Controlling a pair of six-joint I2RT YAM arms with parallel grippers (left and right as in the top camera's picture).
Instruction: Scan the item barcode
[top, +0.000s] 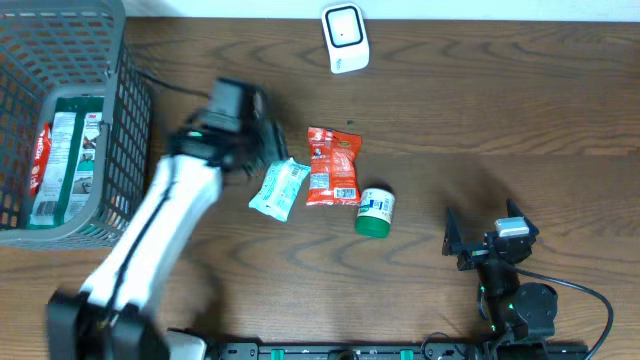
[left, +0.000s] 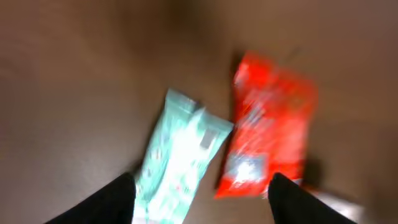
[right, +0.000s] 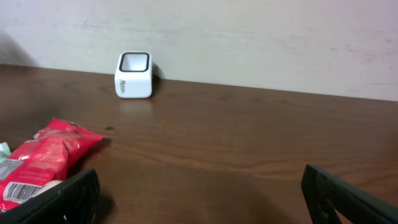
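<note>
Wooden table (top: 450, 120), pale packet (top: 279, 188) lengthwise front-to-back

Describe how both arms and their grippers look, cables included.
The left arm has a white link between black joints and a black wrist head, with a black cable trailing off it. The right arm is black, with a small pale block on top and a black cable looping beside it. The left gripper and right gripper have dark, tapering fingers.

Nothing legible anywhere: print on the red packet (top: 332, 166), the pale packet (top: 279, 189), the small jar (top: 376, 211) and the white scanner (right: 133, 75) stays too small or blurred.
</note>
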